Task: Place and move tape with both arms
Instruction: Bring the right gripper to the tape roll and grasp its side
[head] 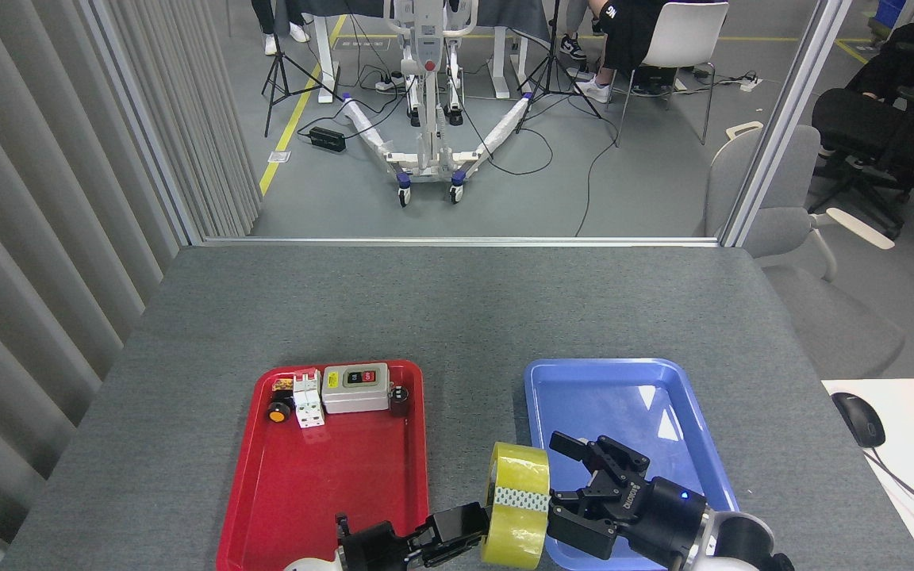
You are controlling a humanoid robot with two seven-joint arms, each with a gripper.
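Both grippers met at the tape (517, 506), upright between the red tray (322, 484) and blue tray (624, 396): left gripper (469, 525) pinched it while right gripper (576, 484), fingers spread wide, reached in, looking like a handoff.

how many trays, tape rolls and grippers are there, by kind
Trays: 2, a red plastic tray and a blue plastic tray
Tape rolls: 1, a yellow translucent packing tape roll
Grippers: 2, the black left gripper and the black right gripper
Total: 5
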